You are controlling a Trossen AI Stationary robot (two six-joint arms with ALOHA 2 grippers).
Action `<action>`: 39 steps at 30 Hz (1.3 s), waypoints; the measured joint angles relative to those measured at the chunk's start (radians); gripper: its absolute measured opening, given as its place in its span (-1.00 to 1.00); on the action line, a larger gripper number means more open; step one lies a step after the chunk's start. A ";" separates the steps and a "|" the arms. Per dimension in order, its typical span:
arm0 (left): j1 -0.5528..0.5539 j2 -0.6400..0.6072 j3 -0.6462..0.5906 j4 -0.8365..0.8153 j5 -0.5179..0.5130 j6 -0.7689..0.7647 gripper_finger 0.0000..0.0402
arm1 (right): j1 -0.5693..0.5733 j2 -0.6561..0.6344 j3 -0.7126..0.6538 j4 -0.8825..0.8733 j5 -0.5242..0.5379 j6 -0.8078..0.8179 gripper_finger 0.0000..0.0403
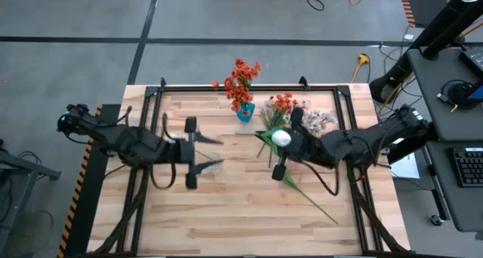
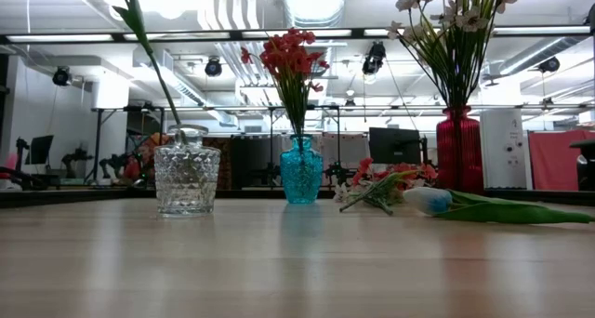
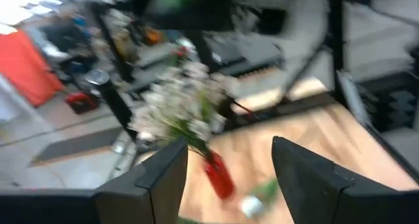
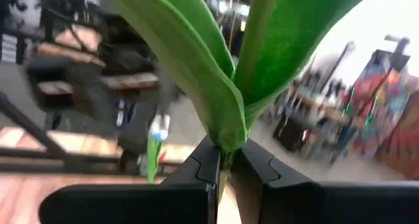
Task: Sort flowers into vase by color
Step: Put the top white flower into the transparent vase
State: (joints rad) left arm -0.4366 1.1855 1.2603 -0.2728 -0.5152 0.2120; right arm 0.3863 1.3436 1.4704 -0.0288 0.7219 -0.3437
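Overhead, the right gripper (image 1: 281, 164) lay just right of the worktop's (image 1: 226, 213) centre, its jaws closed on the green stem of a white tulip (image 1: 281, 139). In the right wrist view the right gripper (image 4: 226, 160) pinched that stem (image 4: 252, 34) just below the point where two broad leaves (image 4: 190, 47) parted. The left gripper (image 1: 211, 152) sat at about 9 o'clock from the worktop's centre, jaws spread wide and holding nothing; the left wrist view showed the left gripper (image 3: 226, 171) with its fingers (image 3: 163, 178) well apart, framing a red vase (image 3: 219, 175) of pale pink-white blossoms (image 3: 183, 99).

A blue vase (image 1: 245, 112) of orange-red flowers (image 1: 240, 81) stood at 12 o'clock near the far edge. At table height the blue vase (image 2: 301, 169) stood mid-frame, with a clear glass vase (image 2: 187, 177) holding a single green stem (image 2: 149, 48) at 9 o'clock and the red vase (image 2: 459, 151) at 3 o'clock. Between the blue and red vases lay a loose orange-red spray (image 2: 386, 183), and a white tulip (image 2: 429, 200) with its long leaves lay flat on the worktop (image 2: 279, 262) in front of the red vase.
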 joint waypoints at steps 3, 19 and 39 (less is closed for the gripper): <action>-0.069 0.030 0.099 -0.165 0.000 -0.052 0.00 | -0.030 0.025 0.104 -0.188 -0.047 0.098 -0.91; -0.386 0.016 0.145 -0.443 -0.546 -0.252 -0.15 | -0.159 0.233 0.243 -0.310 -0.341 0.138 -0.91; -0.666 -0.056 -0.181 -0.278 -1.052 -0.409 -0.22 | -0.267 0.323 0.334 -0.300 -0.513 0.201 -0.91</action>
State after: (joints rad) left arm -1.1025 1.1296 1.0796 -0.5510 -1.5672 -0.1966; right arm 0.1193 1.6665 1.8042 -0.3292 0.2087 -0.1431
